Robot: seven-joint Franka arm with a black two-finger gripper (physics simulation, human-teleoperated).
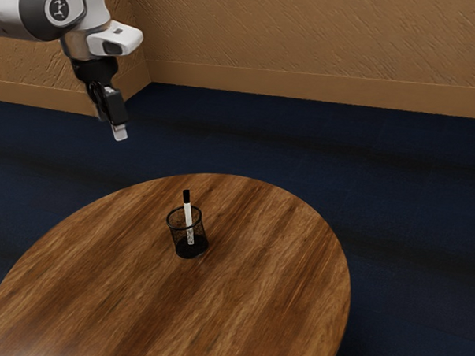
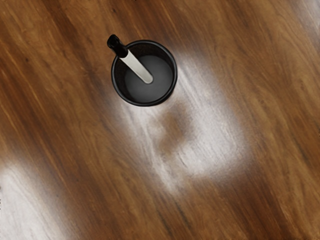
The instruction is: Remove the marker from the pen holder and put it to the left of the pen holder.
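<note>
Marker, one, leaning cap-up in pen holder on desk, below hand and toward the exterior view's right; hand's state, open or closed: cannot tell.

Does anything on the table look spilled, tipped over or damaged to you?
Nothing stands out: the pen holder stands upright on the table, and the marker leans inside it, black end up.

"What's below the gripper?"
"A round table, glossy brown wood with streaky grain."
"Anything standing on it?"
"A black mesh pen holder, upright, lower than the gripper, towards the exterior view's right."
</note>
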